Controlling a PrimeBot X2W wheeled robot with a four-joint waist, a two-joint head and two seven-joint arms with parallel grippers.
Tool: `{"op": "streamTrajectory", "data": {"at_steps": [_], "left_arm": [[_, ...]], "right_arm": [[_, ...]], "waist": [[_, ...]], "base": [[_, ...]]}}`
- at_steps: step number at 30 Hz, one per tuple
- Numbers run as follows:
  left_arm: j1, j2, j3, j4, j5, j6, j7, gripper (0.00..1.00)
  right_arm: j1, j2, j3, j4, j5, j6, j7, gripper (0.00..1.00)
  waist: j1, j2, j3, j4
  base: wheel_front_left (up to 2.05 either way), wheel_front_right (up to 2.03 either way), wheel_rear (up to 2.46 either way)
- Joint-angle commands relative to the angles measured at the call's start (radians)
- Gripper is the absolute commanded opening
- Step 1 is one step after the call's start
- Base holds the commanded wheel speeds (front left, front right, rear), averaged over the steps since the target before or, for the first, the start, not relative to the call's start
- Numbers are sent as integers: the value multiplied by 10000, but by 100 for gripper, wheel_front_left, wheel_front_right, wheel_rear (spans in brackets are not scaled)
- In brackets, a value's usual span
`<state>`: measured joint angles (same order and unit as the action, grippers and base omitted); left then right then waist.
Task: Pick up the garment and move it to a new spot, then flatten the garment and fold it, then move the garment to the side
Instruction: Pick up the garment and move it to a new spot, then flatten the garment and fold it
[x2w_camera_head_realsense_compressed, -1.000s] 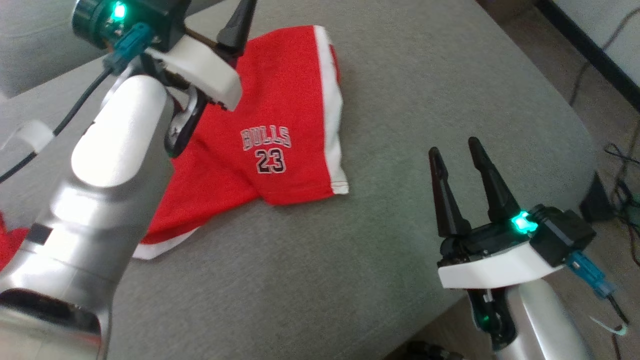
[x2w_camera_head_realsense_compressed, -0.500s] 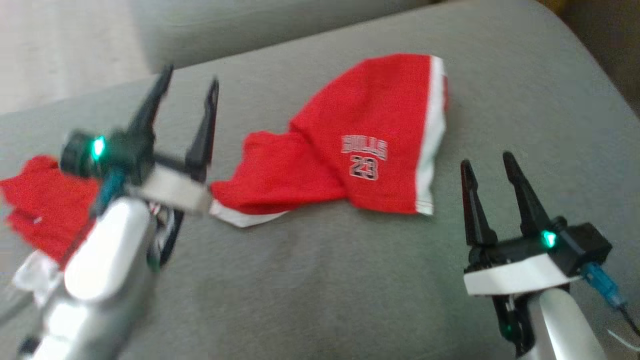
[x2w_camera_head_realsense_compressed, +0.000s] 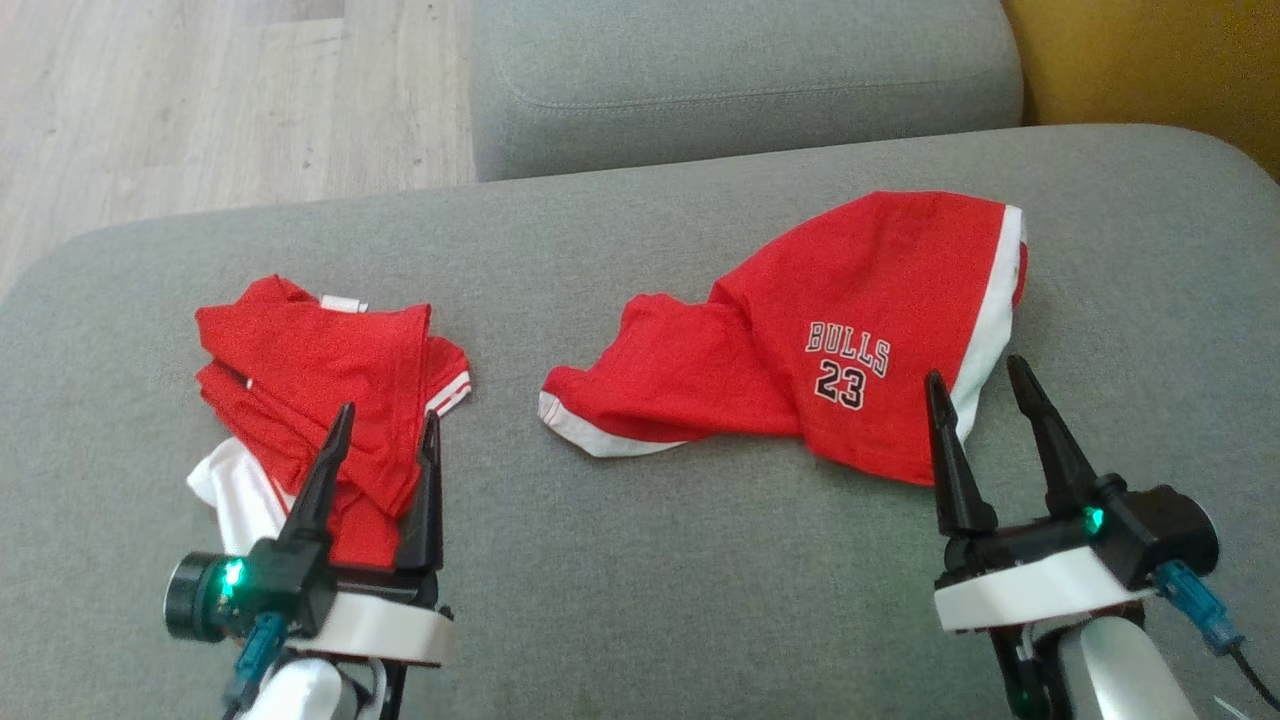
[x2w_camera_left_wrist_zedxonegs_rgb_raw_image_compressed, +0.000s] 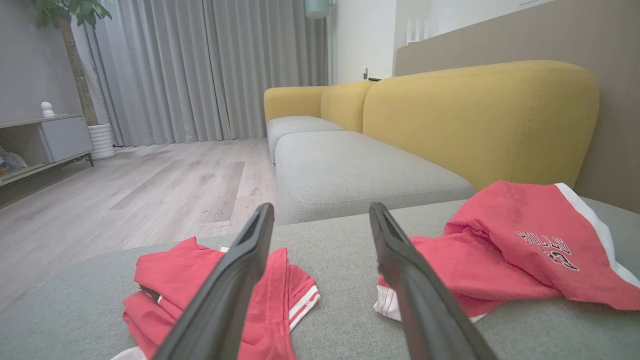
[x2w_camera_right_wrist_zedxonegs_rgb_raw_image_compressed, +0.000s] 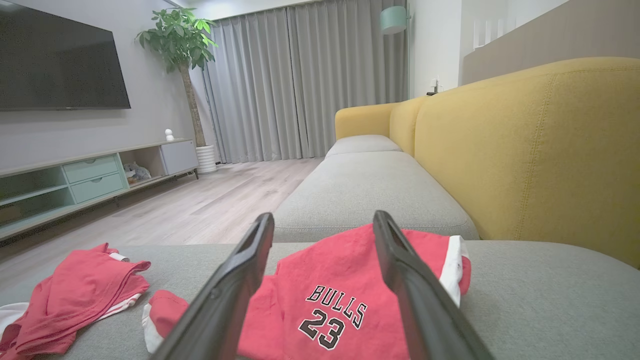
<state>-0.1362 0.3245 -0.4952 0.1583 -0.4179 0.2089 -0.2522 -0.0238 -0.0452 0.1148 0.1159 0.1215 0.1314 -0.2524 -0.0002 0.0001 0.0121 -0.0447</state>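
A: We're over the grey sofa seat (x2w_camera_head_realsense_compressed: 700, 580), both arms low at its near edge. The left gripper (x2w_camera_head_realsense_compressed: 390, 412) has its jaws spread wide, with nothing between them.

B: It's the same on the other side. The right gripper (x2w_camera_head_realsense_compressed: 974, 367) has its jaws wide apart and empty, fingers pointing up the head view.

A: And the garment? The red shorts (x2w_camera_head_realsense_compressed: 880, 270) lie on the seat, right of centre, with white trim along the edges and "BULLS 23" printed face up.

B: They're not flat, mind. One leg is bunched and twisted toward the middle of the seat, its white hem at the left end. The other part spreads wider to the right.

A: The right gripper's fingertips line up with the near right edge of the shorts. In its wrist view the print sits right between the two fingers. I can't tell whether the tips touch the cloth.

B: On the left is a crumpled heap of red cloth (x2w_camera_head_realsense_compressed: 320, 370) with white parts showing. It's well apart from the shorts, with bare seat between them.

A: The left gripper's fingers cross the near side of that heap in the head view.

B: Beyond that is a second grey cushion (x2w_camera_head_realsense_compressed: 740, 80), with a yellow backrest (x2w_camera_head_realsense_compressed: 1140, 60) at upper right and a pale wooden floor (x2w_camera_head_realsense_compressed: 200, 100) at upper left.
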Motion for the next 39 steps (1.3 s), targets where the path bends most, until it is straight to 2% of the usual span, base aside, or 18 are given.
{"op": "streamTrajectory", "data": {"at_steps": [1, 13, 18, 25, 31, 34, 35, 36, 37, 39], "left_arm": [[-321, 20, 594, -481, 213, 76, -92, 100], [-168, -499, 1062, -696, 778, -422, -94, 100], [-255, -703, 1164, -584, 936, -653, -94, 100], [-543, -1011, 1233, -350, 1184, -971, -95, 100], [-642, -1226, 1358, -170, 1358, -1153, -95, 100], [-609, -1273, 1466, -81, 1422, -1213, -95, 100], [-588, -1285, 1506, -58, 1440, -1227, -95, 100], [-573, -1298, 1539, -35, 1460, -1245, -95, 100], [-559, -1311, 1573, -14, 1479, -1264, -95, 100], [-527, -1360, 1629, 20, 1516, -1297, -95, 100]], "right_arm": [[-157, -50, 209, -266, -99, -7, -94, 100], [-224, -50, 204, -1, -554, -7, -94, 100], [-639, -50, 124, 1363, -1253, -7, -35, 100], [-1635, -50, -32, 3190, -2256, -7, 685, 100], [-2131, -50, -334, 4219, -3042, -7, 1192, 100], [-2225, -50, -469, 4527, -3070, -7, 1335, 100], [-2243, -50, -447, 4603, -3029, -7, 1346, 85], [-2260, -50, -425, 4659, -2968, -7, 1321, 24], [-2275, -50, -421, 4688, -2918, -7, 1241, 0], [-2285, -50, -414, 4736, -2871, -7, 1091, 0]], "waist": [[2, -1, -31, 53], [2, -1, 287, 461], [2, -1, 722, 734], [2, -1, 1235, 1169], [2, -1, 1354, 1337], [2, -1, 1296, 1285], [2, -1, 1267, 1242], [2, -1, 1239, 1199], [2, -1, 1197, 1138], [2, -1, 1099, 1015]], "base": [[0, 0, 0], [0, 0, 0], [0, 0, 0], [0, 0, 0], [0, 0, 0], [0, 0, 0], [0, 0, 0], [0, 0, 0], [0, 0, 0], [0, 0, 0]]}}
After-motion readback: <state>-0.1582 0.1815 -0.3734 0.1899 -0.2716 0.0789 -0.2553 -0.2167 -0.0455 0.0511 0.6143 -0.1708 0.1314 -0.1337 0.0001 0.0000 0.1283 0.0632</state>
